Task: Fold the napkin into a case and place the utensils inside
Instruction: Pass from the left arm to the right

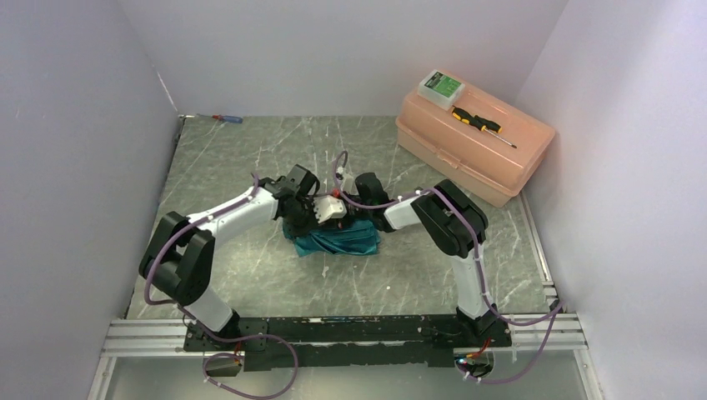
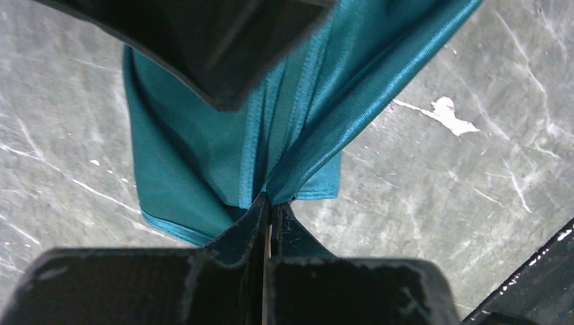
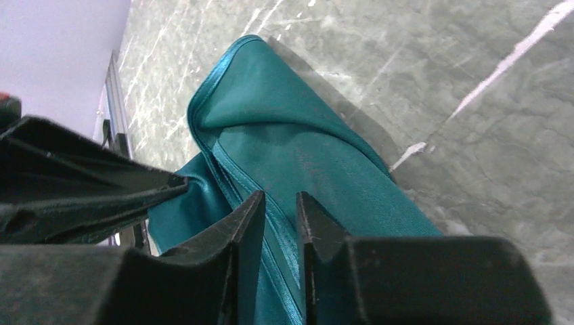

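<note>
The teal napkin (image 1: 338, 240) is seen bunched in loose folds near the middle of the grey marbled table (image 1: 250, 275), directly beneath the two wrists, which are brought close together above it. In the left wrist view, the left gripper (image 2: 269, 206) is pressed together on a gathered fold of the napkin (image 2: 189, 169). From that pinch the cloth is drawn up in taut, shiny pleats toward the upper right, while a flatter layer hangs down to the table (its hemmed edge is visible at the lower left).

In the right wrist view, the right gripper (image 3: 279, 203) is held just over the napkin (image 3: 298, 156). Its fingers are separated by a narrow gap, and a stitched hem is seen running through that gap; whether the cloth is actually pinched cannot be told.

A peach toolbox (image 1: 475, 146) is set at the far right corner, with a yellow-and-black screwdriver (image 1: 479, 123) and a small green-labelled box (image 1: 440, 86) lying on its lid. A red-and-blue screwdriver (image 1: 227, 118) is lying at the far left edge of the table.
</note>
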Controlling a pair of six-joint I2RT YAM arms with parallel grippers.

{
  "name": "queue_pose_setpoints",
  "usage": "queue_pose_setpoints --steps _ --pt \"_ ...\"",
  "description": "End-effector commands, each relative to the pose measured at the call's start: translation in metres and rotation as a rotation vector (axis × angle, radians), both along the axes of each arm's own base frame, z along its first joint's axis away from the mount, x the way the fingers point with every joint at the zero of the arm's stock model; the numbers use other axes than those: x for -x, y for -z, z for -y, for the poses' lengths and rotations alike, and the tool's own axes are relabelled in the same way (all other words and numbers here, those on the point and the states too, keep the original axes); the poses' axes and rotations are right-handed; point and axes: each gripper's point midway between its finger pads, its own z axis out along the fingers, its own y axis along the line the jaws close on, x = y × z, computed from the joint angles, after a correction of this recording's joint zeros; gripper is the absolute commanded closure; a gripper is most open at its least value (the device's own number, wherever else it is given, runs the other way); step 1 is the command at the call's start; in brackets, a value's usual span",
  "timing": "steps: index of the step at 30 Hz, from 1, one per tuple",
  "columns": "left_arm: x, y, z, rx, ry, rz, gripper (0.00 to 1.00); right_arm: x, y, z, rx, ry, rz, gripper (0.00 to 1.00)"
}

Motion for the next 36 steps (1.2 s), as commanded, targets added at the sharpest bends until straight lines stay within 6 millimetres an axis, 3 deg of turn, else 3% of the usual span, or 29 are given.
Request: queue_pose_setpoints --steps 1,5,13,25,31,36 --pt "-0.013 -0.008 0.011 0.074 -0.014 -0.024 0.97 0.001 -0.002 0.001 -0.015 -0.034 0.066 0.69" --pt "-0.018 -0.002 0.012 0.089 -0.041 -0.058 0.97 -0.005 -0.015 0.000 -0.037 -0.036 0.086 0.63" --pt "-0.023 0.001 0.007 0.119 -0.080 -0.101 0.97 -0.019 -0.050 0.019 -0.125 -0.005 0.180 0.55" --pt "-0.023 0.003 0.009 0.137 -0.083 -0.139 0.97 0.013 -0.095 0.026 -0.350 -0.080 0.548 0.50" --pt "-0.026 0.005 0.007 0.135 -0.095 -0.141 0.97 0.019 -0.094 0.018 -0.374 -0.088 0.607 0.46" --pt "-0.028 0.005 0.007 0.139 -0.105 -0.161 0.97 0.021 -0.084 0.008 -0.266 -0.089 0.702 0.46"
